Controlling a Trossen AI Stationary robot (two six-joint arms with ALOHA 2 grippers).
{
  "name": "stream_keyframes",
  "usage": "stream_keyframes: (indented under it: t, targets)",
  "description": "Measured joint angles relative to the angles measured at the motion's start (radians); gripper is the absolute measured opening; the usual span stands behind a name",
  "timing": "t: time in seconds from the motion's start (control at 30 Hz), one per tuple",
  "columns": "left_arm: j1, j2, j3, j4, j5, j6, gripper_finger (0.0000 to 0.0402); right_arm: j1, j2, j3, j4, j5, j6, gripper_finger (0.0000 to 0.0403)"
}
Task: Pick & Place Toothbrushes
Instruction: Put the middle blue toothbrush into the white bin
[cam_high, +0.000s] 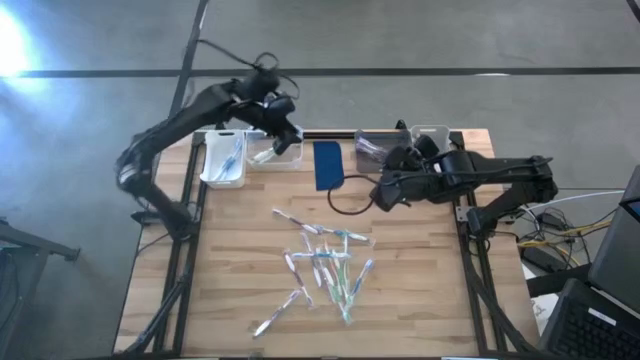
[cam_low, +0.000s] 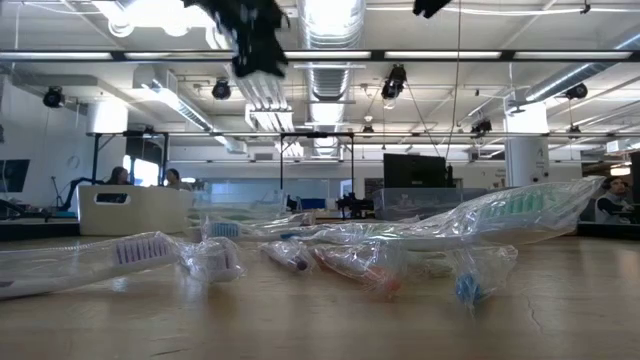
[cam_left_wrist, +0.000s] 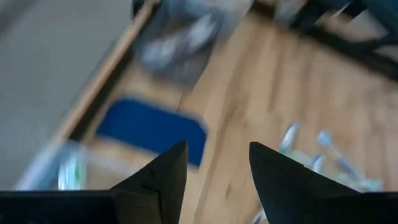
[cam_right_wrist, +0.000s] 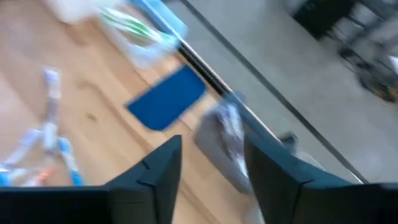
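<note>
A loose heap of toothbrushes (cam_high: 322, 262) is spread over the middle of the wooden table (cam_high: 420, 300), most of them in clear wrappers, with one outlier lying toward seven o'clock of the heap. From the low camera the wrapped toothbrushes (cam_low: 360, 250) are seen lying flat on the boards. At eleven o'clock of the heap a white bin (cam_high: 224, 158) is seen with a few toothbrushes inside, and just beside it a clear bin (cam_high: 279, 152) holds another. The left gripper (cam_high: 281, 133) is held above that clear bin; in its wrist camera its fingers (cam_left_wrist: 163, 180) are seen spread apart with nothing between them. A blue pad (cam_high: 328, 165) lies at twelve o'clock of the heap. At one o'clock two more bins (cam_high: 432, 135) are placed along the far edge, and the right gripper (cam_high: 383, 194) is found just in front of them, near a black cable loop (cam_high: 345, 205). Its fingers (cam_right_wrist: 160, 168) are likewise seen parted and empty
</note>
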Motion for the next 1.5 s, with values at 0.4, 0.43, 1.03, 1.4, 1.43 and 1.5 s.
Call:
stream_keyframes:
  t: [0.4, 0.43, 1.03, 1.4, 1.43, 1.5]
  targets:
    - [-0.317, -0.386, -0.112, 0.234, -0.168, -0.013, 0.0167, 0.000, 0.000, -0.004, 0.466, -0.351, -0.359, 0.0013]
    - [-0.333, -0.418, -0.135, 0.247, -0.178, -0.029, 0.0167, 0.000, 0.000, -0.005, 0.465, -0.371, -0.356, 0.0012]
    - [-0.378, -0.828, -0.498, 0.412, -0.300, 0.102, 0.0167, 0.064, -0.417, -0.519, 0.812, -0.480, -0.277, 0.0008]
    - [-0.378, -0.829, -0.501, 0.482, -0.300, 0.044, 0.0167, 0.063, -0.679, -0.743, 0.812, -0.479, -0.302, 0.0008]
    - [-0.378, -0.828, -0.501, 0.498, -0.300, 0.030, 0.0167, 0.063, -0.693, -0.759, 0.810, -0.479, -0.302, 0.0008]
    - [-0.378, -0.827, -0.501, 0.528, -0.301, 0.008, 0.0167, 0.063, -0.717, -0.786, 0.810, -0.479, -0.302, 0.0008]
